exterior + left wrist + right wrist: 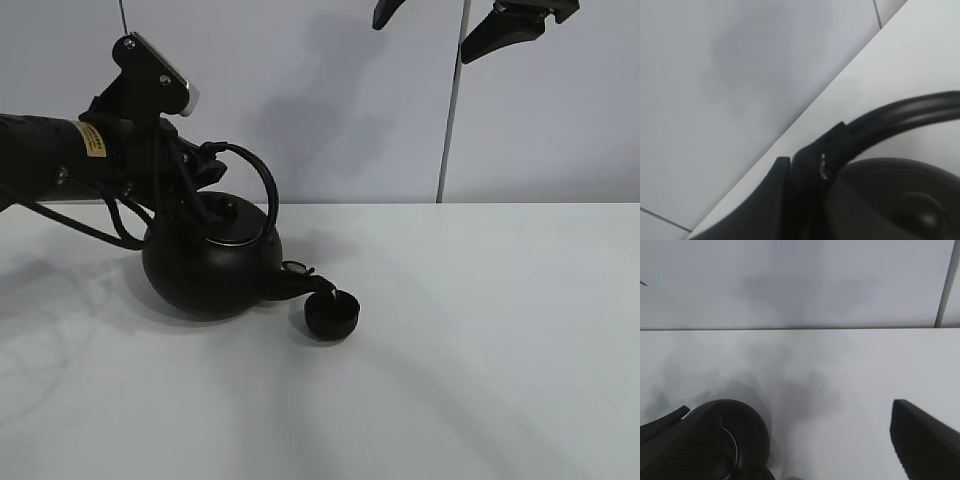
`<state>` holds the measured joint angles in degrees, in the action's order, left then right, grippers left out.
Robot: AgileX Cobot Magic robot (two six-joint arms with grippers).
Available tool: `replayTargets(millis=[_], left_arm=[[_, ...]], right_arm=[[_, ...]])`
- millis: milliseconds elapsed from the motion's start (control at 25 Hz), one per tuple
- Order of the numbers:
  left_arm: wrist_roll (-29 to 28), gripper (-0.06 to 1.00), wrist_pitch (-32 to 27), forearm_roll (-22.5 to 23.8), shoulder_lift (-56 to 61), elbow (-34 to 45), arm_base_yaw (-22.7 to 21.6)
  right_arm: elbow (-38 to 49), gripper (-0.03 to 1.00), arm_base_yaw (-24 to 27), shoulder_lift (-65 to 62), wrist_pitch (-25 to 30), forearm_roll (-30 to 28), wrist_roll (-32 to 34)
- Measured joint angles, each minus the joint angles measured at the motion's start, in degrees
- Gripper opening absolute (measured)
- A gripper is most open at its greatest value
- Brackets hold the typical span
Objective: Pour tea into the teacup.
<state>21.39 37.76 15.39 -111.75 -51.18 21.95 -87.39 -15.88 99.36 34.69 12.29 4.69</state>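
The big round black kettle is tilted toward the right, its spout dipping over the rim of the tiny black teacup, which stands on the white table. My left gripper is shut on the kettle's arched handle, with the kettle's body just beyond it in the left wrist view. My right gripper hangs open and empty high above the table at the back right. One of its fingers and the kettle show in the right wrist view. No stream of tea can be made out.
The white table stretches to the right and front of the cup. A grey wall with a dark vertical seam stands behind it. My left arm's cables hang beside the kettle.
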Motion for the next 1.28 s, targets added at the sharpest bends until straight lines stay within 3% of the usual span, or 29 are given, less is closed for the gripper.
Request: replayTargets(millis=[800,1000,1280], left_arm=[[0.3,0.09,0.1,0.1,0.0,0.0,0.0],[-2.0,0.09,0.0,0.1,-0.1,0.0,0.1],[-3.2,0.09,-3.7,-5.3,1.5,0.0,1.7]], right_arm=[[0.0,0.63,0.0,0.0,0.0,0.0,0.0],[0.0,0.63,0.0,0.0,0.0,0.0,0.0],[0.0,0.63,0.0,0.0,0.1,0.0,0.0]])
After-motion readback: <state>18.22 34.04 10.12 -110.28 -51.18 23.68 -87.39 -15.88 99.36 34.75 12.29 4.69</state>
